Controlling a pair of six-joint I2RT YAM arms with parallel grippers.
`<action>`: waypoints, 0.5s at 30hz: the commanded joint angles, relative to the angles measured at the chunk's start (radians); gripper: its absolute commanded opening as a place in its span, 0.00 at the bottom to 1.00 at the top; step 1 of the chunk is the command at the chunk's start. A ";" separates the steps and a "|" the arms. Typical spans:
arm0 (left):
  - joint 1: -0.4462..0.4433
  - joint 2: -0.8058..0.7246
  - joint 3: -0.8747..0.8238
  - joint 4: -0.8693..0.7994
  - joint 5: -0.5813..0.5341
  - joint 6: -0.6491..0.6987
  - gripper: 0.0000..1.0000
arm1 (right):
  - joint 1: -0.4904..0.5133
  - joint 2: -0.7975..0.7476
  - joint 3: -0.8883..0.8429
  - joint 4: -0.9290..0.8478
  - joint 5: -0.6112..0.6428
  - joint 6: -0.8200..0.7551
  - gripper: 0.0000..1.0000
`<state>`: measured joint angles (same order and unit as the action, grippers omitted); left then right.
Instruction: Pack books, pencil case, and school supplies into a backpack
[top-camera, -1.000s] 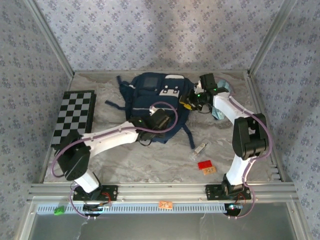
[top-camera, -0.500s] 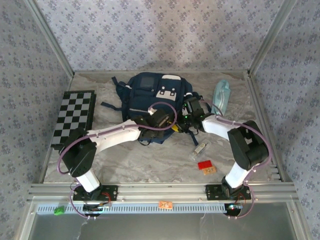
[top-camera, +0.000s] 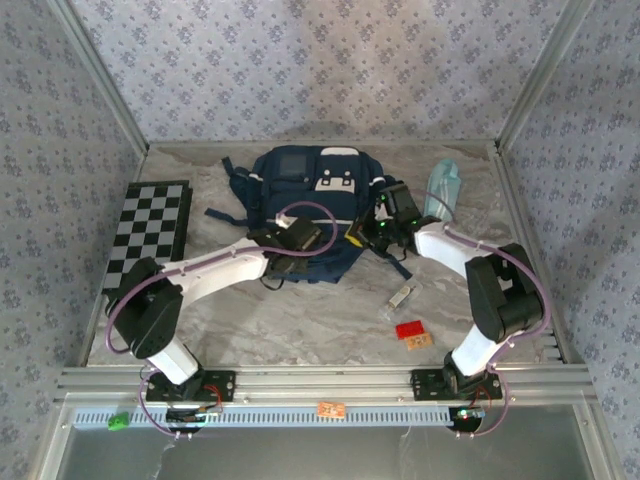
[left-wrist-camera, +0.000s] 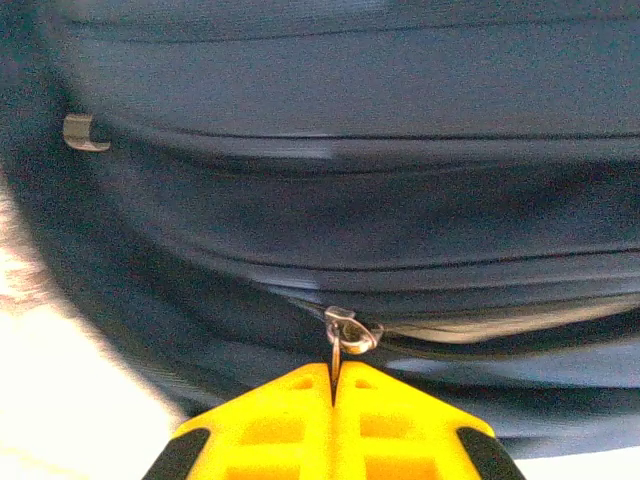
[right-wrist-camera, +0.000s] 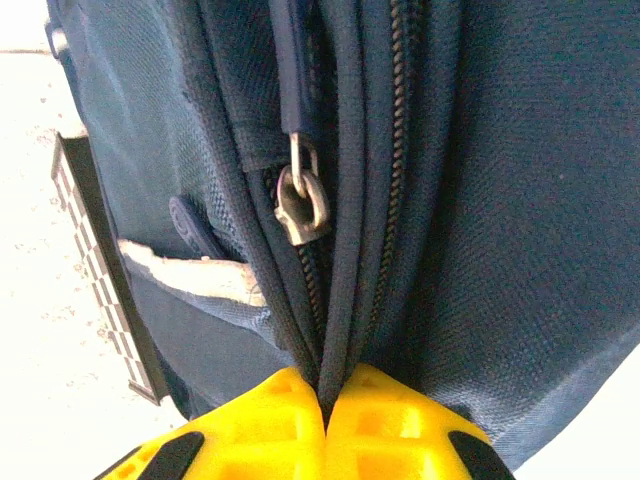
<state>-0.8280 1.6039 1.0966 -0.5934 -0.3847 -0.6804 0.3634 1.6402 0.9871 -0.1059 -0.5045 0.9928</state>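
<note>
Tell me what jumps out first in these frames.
The navy backpack sprawled across the middle-rear of the table grabs the eye first. The left gripper is shut on a metal zipper pull at its near edge, and the right gripper pinches a zippered seam on its right side. The pale teal pencil case lies far right, not yet packed.

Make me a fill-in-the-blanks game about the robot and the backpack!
The ____ end effector pinches the metal zipper pull.
The backpack is dark ____.
In the top view, the pencil case lies ____ of the backpack.
The checkered board is black and ____.
Missing words: left, blue, right, white.
</note>
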 joint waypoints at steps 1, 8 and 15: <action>0.076 -0.045 -0.035 -0.159 -0.144 0.030 0.00 | -0.124 -0.031 0.117 -0.172 -0.038 -0.167 0.00; 0.201 -0.026 -0.107 0.063 -0.245 0.087 0.00 | -0.242 0.005 0.281 -0.328 -0.175 -0.300 0.00; 0.326 -0.075 -0.160 0.526 -0.173 0.306 0.00 | -0.259 0.001 0.306 -0.407 -0.171 -0.380 0.00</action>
<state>-0.5877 1.5597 0.9497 -0.1776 -0.3912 -0.4786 0.1810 1.6558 1.2556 -0.4458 -0.7307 0.6907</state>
